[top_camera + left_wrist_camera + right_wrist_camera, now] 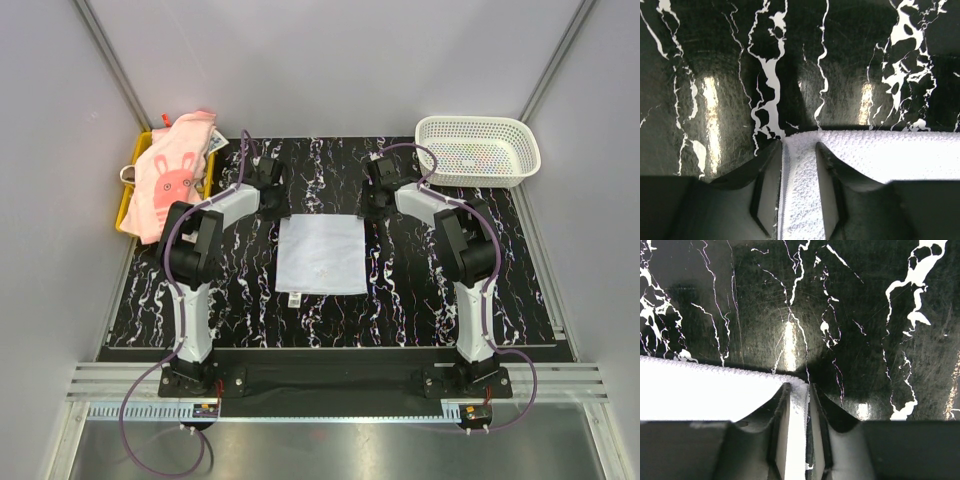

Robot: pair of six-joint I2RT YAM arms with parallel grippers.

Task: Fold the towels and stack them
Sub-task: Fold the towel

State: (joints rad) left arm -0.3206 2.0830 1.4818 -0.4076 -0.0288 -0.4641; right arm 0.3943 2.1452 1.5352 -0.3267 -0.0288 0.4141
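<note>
A pale blue-white towel (320, 255) lies flat in the middle of the black marbled table. My left gripper (272, 206) is at its far left corner. In the left wrist view the open jaws of the left gripper (799, 146) straddle that corner of the towel (890, 155), with cloth filling most of the gap. My right gripper (372, 206) is at the far right corner. The narrow-set jaws of the right gripper (799, 386) stand either side of the towel's (700, 390) edge, with a dark sliver showing beside the right finger.
A pink towel with a rabbit print (170, 185) is heaped on the yellow tray (125, 205) at the far left. A white lattice basket (478, 150) stands at the far right. Grey walls close in both sides and the back.
</note>
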